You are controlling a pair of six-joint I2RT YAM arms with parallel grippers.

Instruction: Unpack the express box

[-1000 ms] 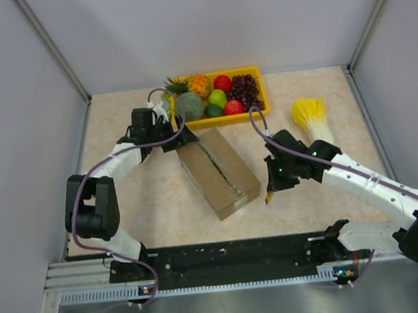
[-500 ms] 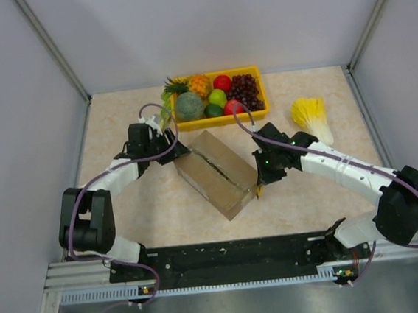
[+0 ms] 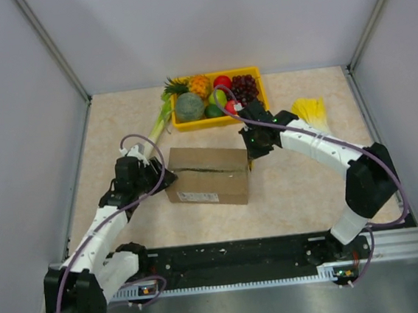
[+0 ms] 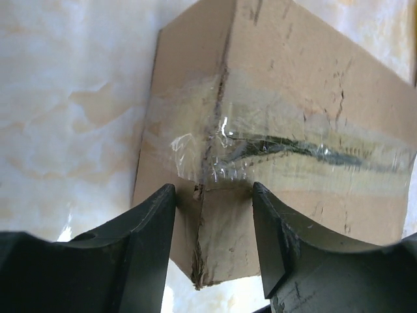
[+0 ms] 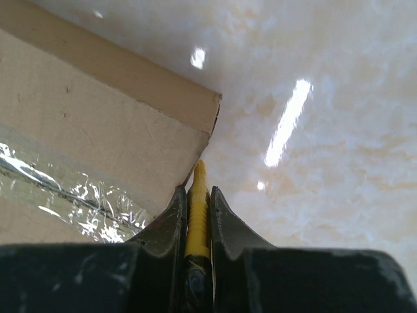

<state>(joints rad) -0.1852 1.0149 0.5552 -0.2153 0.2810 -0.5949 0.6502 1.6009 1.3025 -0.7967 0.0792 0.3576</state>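
The express box (image 3: 207,173) lies mid-frame on the worktop (image 3: 309,191), likely light and stiff; grip its ends, not the slick tape (image 4: 280,147). Left tool (image 4: 214,202) straddles a corner, clamping unclear; right tool (image 5: 195,189) pinches a yellow blade (image 5: 197,222).

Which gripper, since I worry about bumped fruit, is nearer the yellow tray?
Right. The right gripper, shut on a yellow tool, is at the express box's far right corner, just short of the yellow tray; the left gripper is at the box's left end, farther away.
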